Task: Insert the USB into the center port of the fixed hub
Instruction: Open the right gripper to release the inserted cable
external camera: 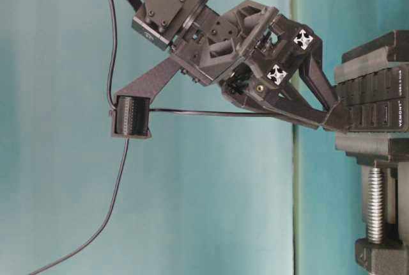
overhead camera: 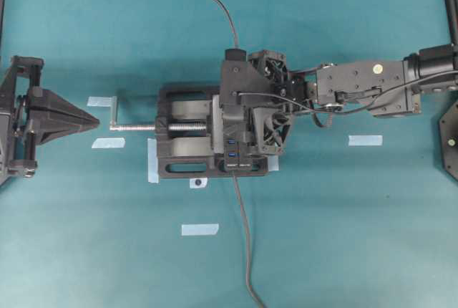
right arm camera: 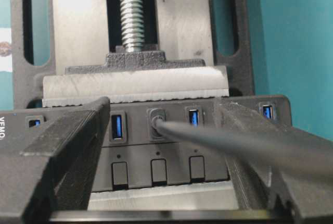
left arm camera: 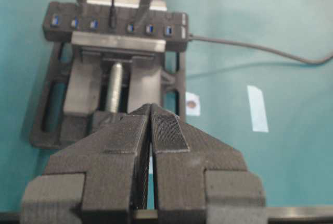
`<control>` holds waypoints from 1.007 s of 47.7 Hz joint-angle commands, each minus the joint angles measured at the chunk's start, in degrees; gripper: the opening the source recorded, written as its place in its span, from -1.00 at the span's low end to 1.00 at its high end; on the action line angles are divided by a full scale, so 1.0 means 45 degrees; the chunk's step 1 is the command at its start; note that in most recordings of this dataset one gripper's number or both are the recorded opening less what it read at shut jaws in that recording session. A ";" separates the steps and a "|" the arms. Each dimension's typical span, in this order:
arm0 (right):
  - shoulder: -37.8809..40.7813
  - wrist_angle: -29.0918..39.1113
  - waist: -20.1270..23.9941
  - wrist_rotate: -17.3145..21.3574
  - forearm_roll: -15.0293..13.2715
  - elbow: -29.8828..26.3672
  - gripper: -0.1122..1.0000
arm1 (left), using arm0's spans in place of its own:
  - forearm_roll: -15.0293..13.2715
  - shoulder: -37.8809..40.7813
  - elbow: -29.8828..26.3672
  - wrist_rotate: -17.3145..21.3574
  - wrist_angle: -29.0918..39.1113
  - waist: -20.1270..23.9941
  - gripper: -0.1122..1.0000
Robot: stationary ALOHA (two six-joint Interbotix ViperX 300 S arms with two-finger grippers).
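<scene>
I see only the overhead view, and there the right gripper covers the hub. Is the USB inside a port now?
Observer: Yes. In the right wrist view the USB sits in a slot of the fixed hub, and its cable runs out toward the camera.
Operator: Is it the middle slot?
Observer: The left wrist view shows three free blue ports on each side of it, so it is in the center port.
Operator: Does the right gripper hold the plug?
Observer: No. The right gripper is open; its fingers stand on each side of the plug, with gaps.
</scene>
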 commanded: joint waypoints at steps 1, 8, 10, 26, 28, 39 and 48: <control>-0.0430 -0.0059 0.0039 0.0117 0.0020 -0.0098 0.65 | 0.0039 0.0059 -0.0156 -0.0020 -0.0137 0.0020 -0.80; -0.0684 -0.0059 0.0020 0.0117 0.0020 0.0059 0.65 | 0.0039 0.0059 -0.0137 -0.0039 -0.0137 0.0020 -0.80; -0.0781 -0.0059 0.0020 0.0117 0.0020 0.0117 0.65 | 0.0039 0.0039 -0.0156 -0.0039 -0.0137 0.0020 -0.80; -0.1816 -0.0078 0.0039 0.0117 0.0020 0.0840 0.65 | 0.0039 0.0039 -0.0137 -0.0039 -0.0137 0.0020 -0.80; -0.1973 -0.0098 0.0039 0.0117 0.0020 0.0938 0.65 | 0.0039 0.0059 -0.0156 -0.0039 -0.0156 0.0020 -0.80; -0.2695 -0.0215 0.0039 0.0137 0.0020 0.1562 0.64 | 0.0039 0.0059 -0.0176 -0.0020 -0.0156 0.0020 -0.80; -0.2852 -0.0508 0.0078 0.0117 0.0020 0.1758 0.64 | 0.0020 0.0059 -0.0195 -0.0020 -0.0156 0.0020 -0.80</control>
